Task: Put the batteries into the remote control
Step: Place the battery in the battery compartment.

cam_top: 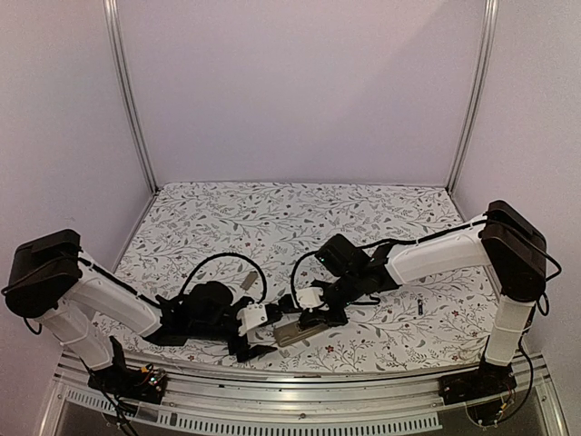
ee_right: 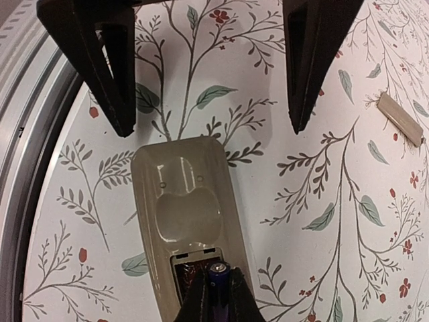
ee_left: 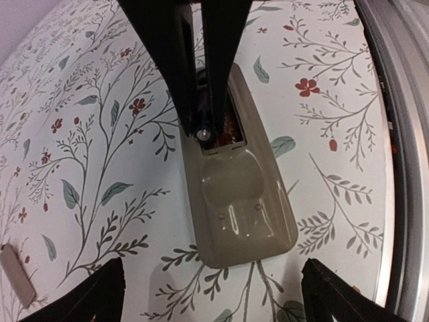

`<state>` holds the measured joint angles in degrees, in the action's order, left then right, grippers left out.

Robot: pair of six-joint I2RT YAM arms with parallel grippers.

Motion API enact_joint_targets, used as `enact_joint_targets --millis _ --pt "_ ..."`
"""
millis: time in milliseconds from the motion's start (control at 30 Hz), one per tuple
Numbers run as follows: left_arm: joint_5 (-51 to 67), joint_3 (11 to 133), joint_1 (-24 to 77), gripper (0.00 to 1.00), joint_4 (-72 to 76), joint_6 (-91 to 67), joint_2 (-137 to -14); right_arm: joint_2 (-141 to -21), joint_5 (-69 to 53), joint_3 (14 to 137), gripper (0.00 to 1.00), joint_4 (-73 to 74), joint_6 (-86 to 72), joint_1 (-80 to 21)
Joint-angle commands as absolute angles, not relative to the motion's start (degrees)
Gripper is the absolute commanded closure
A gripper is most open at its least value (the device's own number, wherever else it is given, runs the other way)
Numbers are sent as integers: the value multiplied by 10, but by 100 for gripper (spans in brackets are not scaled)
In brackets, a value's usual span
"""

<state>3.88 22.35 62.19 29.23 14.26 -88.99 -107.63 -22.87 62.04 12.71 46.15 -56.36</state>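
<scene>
The remote control (ee_left: 241,201) lies tan back up on the floral cloth, its battery recess (ee_right: 191,268) open. It also shows in the top view (cam_top: 295,333). My right gripper (ee_right: 218,287) is shut on a dark blue battery (ee_right: 218,274) and holds its end over the recess. In the left wrist view the same battery (ee_left: 203,131) sits between the right fingers (ee_left: 221,67). My left gripper (ee_left: 214,295) is open and empty, its jaws straddling the remote's near end without touching it. A second battery (cam_top: 420,309) lies loose on the cloth at the right.
The small tan cover panel (ee_right: 400,119) lies on the cloth away from the remote; it also shows in the top view (cam_top: 247,283) and the left wrist view (ee_left: 17,275). The table's metal front rail (cam_top: 300,386) runs just beside the remote.
</scene>
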Motion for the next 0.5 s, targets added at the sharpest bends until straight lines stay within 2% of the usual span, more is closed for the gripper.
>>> enact_joint_targets --millis 0,100,333,467 --pt "59 249 630 8 317 141 -902 -1085 -186 605 100 182 451 -567" --pt "58 247 630 9 336 142 -899 -1088 -184 609 99 179 452 -569" --pt "59 252 631 9 324 148 -896 -1104 -191 622 83 176 456 -574" --pt "58 249 630 9 324 150 -894 -1102 -194 630 78 183 454 -580"
